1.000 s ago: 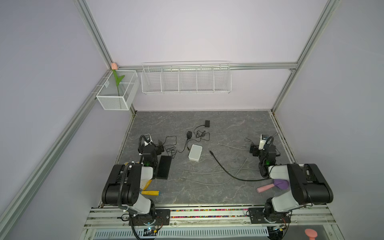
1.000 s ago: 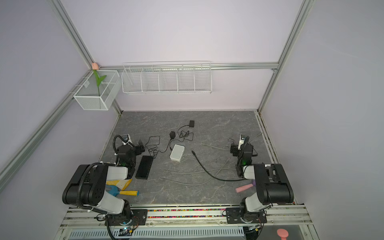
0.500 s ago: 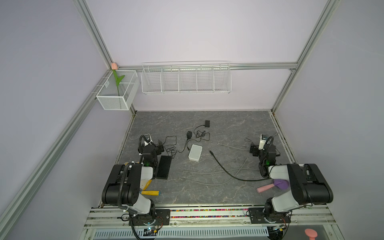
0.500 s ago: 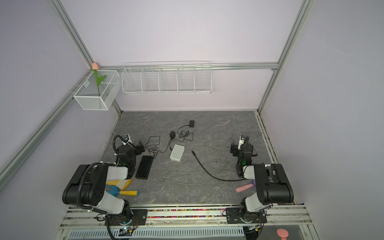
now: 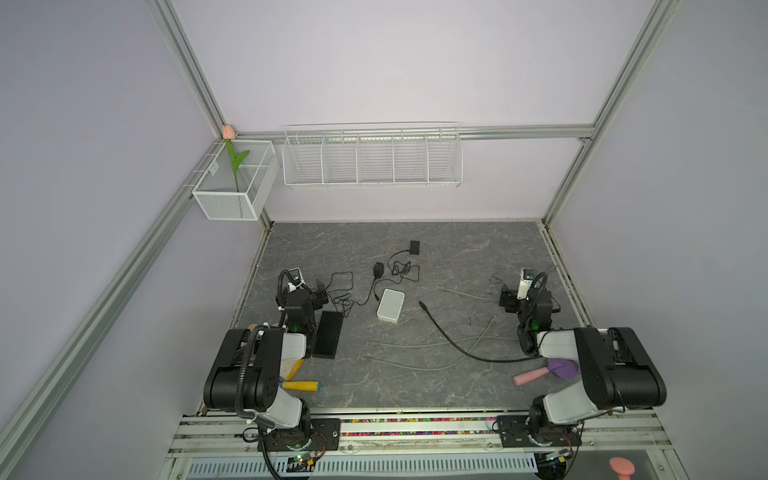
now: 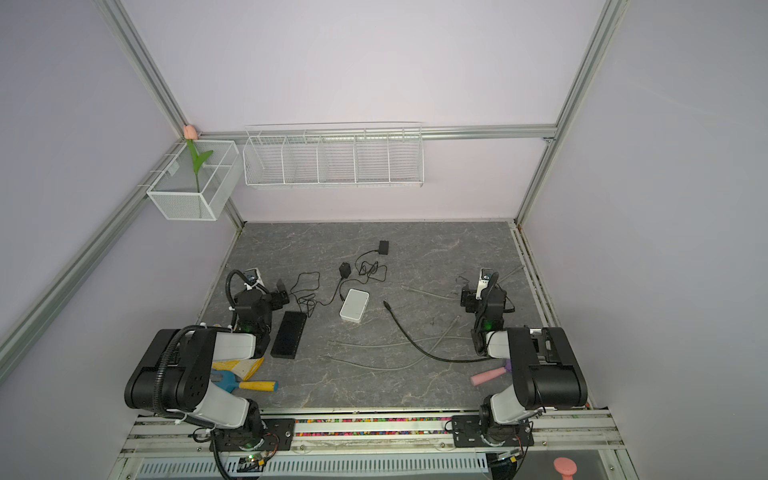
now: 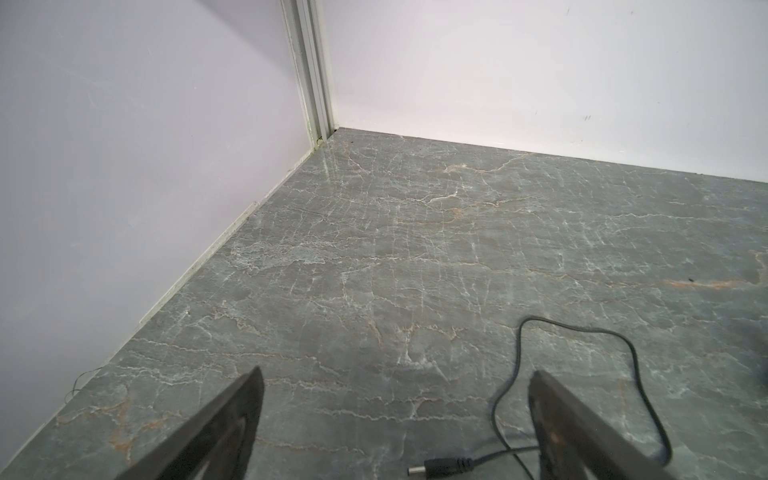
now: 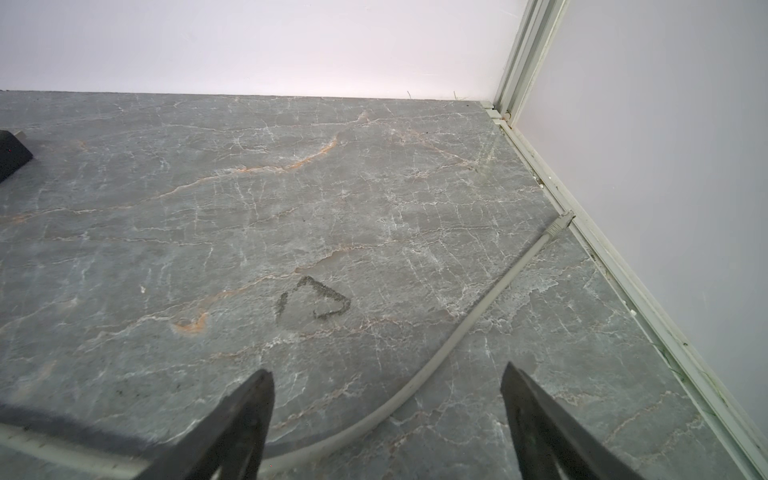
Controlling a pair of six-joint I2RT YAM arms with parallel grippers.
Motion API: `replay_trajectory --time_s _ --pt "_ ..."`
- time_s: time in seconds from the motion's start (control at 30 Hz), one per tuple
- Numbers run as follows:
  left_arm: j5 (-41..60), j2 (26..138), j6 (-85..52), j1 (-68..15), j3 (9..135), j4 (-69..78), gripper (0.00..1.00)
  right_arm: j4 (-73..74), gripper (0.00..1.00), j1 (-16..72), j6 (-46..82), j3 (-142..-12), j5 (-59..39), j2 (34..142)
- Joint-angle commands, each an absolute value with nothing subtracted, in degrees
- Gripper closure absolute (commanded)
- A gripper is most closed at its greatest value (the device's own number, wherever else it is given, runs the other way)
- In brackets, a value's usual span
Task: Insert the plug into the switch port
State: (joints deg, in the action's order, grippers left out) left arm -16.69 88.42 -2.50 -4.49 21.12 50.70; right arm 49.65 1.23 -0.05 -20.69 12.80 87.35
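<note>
In both top views a small white switch box [image 5: 390, 305] [image 6: 354, 305] lies mid-table, and a flat black box [image 5: 328, 334] [image 6: 289, 334] lies to its left. My left gripper [image 5: 320, 291] [image 7: 397, 372] hovers low over the table beside the black box, open and empty. A black barrel plug [image 7: 440, 464] on a thin black wire lies on the table between its fingers, untouched. My right gripper [image 5: 505, 297] [image 8: 386, 369] is open and empty at the right. A grey cable [image 8: 478, 316] runs under it and ends in a plug [image 8: 561, 222] by the wall.
A thick black cable [image 5: 453, 340] and grey cables [image 5: 419, 345] cross the table's middle. Two black adapters [image 5: 378, 269] [image 5: 414, 247] with tangled wire sit behind the white box. A pink and purple object [image 5: 544, 372] lies front right and a yellow-handled tool [image 5: 299, 385] front left.
</note>
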Motion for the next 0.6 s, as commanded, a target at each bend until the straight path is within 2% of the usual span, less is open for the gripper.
replay_trajectory --time_s 0.0,0.43,0.5,0.57 --pt "-17.07 88.94 -1.63 -4.05 22.44 52.12 0.01 51.50 0.11 1.49 -0.88 -21.36 12.83 87.98" --pt "-17.08 88.02 -1.59 -3.91 22.96 50.39 0.01 53.61 0.11 1.56 -1.55 -20.72 12.59 86.75" --pt "-23.83 80.62 -0.48 -6.72 24.74 41.74 0.01 39.78 0.11 2.80 -3.89 -23.88 9.13 77.67" --pt "-24.07 70.11 0.18 -7.91 29.47 26.89 0.01 28.21 0.11 4.07 -4.81 -28.55 6.26 70.62"
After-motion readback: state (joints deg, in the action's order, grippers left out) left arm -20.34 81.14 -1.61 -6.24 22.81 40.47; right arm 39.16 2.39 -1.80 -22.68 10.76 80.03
